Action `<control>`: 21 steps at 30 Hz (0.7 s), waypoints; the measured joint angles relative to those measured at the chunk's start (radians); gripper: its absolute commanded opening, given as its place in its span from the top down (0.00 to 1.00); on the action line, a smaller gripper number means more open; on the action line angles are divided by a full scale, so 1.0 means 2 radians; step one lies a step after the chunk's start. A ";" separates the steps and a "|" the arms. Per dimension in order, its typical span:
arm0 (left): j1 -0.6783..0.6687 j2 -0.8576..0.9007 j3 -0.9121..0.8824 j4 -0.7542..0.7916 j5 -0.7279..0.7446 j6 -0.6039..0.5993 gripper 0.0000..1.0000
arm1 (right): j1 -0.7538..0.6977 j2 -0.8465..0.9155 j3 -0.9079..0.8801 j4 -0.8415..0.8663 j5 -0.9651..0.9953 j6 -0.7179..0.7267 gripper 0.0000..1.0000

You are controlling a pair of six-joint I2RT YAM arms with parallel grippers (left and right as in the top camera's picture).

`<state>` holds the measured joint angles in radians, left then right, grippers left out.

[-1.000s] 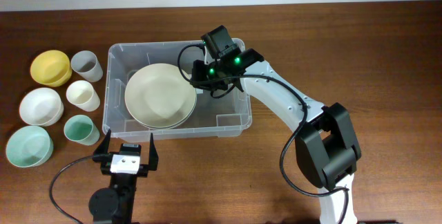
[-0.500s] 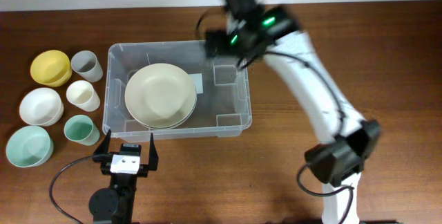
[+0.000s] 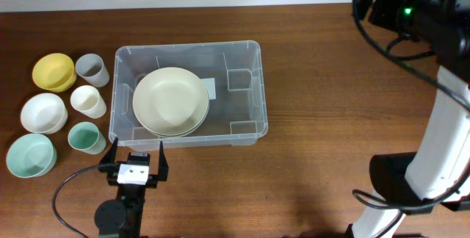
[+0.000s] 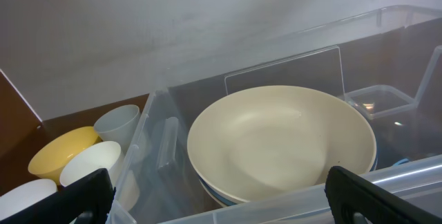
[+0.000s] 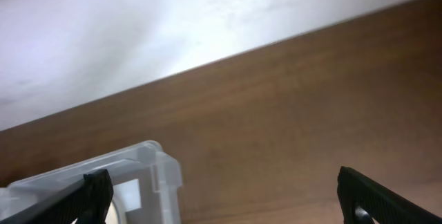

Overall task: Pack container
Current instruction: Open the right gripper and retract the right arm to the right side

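The container (image 3: 235,109) is a large clear plastic bin on the brown table. Inside it lies a cream plate (image 3: 170,100) on top of another dish with a bluish edge (image 4: 214,195). My left gripper (image 3: 136,159) sits open just outside the container's near wall (image 4: 387,177), with nothing between its black fingers (image 4: 376,198). The right arm (image 3: 411,10) is raised high at the far right, well away from the bin. In its wrist view my right gripper (image 5: 235,203) is open and empty, and a container corner (image 5: 157,167) shows low on the left.
Left of the bin stand a yellow bowl (image 3: 53,71), a grey cup (image 3: 92,69), a white bowl (image 3: 42,113), a cream cup (image 3: 88,101), a green cup (image 3: 86,137) and a green bowl (image 3: 31,155). Bare brown table lies right of the bin.
My right gripper was shut at the cream plate's right edge inside the bin. It has opened, and the arm has swung up and away to the far right. The left arm has not moved.
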<state>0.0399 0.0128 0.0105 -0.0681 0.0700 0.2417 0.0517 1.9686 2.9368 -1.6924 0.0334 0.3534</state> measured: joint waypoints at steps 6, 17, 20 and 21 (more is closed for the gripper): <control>0.000 0.000 0.000 0.000 0.000 0.000 0.00 | -0.026 0.004 -0.145 0.001 0.014 -0.007 0.01; 0.000 0.000 0.000 0.000 0.000 0.000 0.00 | -0.135 0.021 -0.416 0.016 0.035 -0.009 0.01; 0.000 0.000 0.000 0.000 0.000 0.000 0.00 | -0.169 0.021 -0.441 0.027 0.031 -0.009 0.01; 0.000 0.000 0.000 0.000 0.000 0.000 0.00 | -0.177 0.021 -0.443 0.029 0.031 -0.009 0.01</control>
<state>0.0399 0.0128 0.0105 -0.0681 0.0700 0.2417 -0.3027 2.0113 2.0499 -1.6337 0.0956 0.3355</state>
